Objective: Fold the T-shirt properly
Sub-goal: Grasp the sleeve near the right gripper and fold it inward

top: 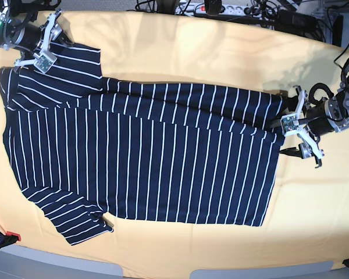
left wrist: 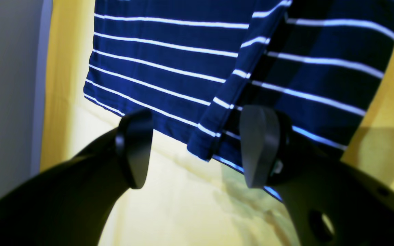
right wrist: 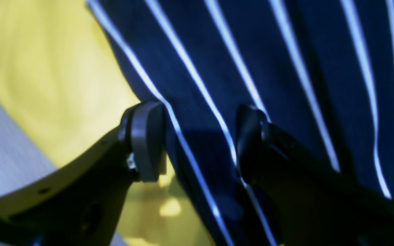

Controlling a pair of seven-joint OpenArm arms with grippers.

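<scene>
While the T-shirt (top: pixel 145 157) lies flat on the yellow cloth (top: pixel 221 52), a small black object sits at the far edge, and both grippers, left (top: pixel 299 136) and right (top: pixel 38 43), stand open at its edges.

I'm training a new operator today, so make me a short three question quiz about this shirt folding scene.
1. True or false: the dark navy white-striped cloth T-shirt lies on a yellow tablecloth.
2. The left gripper is: A) open, B) shut on cloth.
3. Which part of the T-shirt is already folded over?

Key: 1 true. 2 A. 3 The long side edge farthest from the base camera, between the left gripper and the right gripper.
</scene>
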